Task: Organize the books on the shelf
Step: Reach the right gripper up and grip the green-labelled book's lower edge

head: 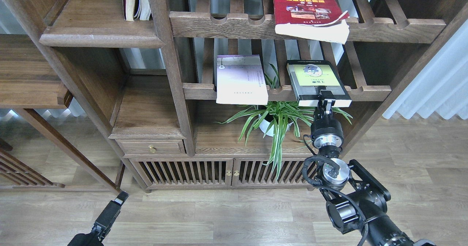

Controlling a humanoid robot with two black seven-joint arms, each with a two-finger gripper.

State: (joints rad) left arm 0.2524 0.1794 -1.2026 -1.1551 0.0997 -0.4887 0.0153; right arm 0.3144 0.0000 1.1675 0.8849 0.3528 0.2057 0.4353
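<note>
Dark-grey book with yellow-green cover panel: lying flat on lower slatted rack, long axis running front to back, near end overhanging the notched rail.
Right gripper: reaching up at that near edge, fingers closing over it, clamped on the book.
Lilac-white book: lying flat on same rack, leftward, overhanging likewise.
Red book: resting on upper rack, pages curling.
Left gripper: hanging low over wooden floor, touching nothing; finger spread impossible to tell.

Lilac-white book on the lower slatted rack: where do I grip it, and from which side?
Grip the lilac-white book at its near bottom edge, which overhangs the rack's front rail. Come from the front, one jaw above and one below. It lies flat and the edge hangs free.
</note>
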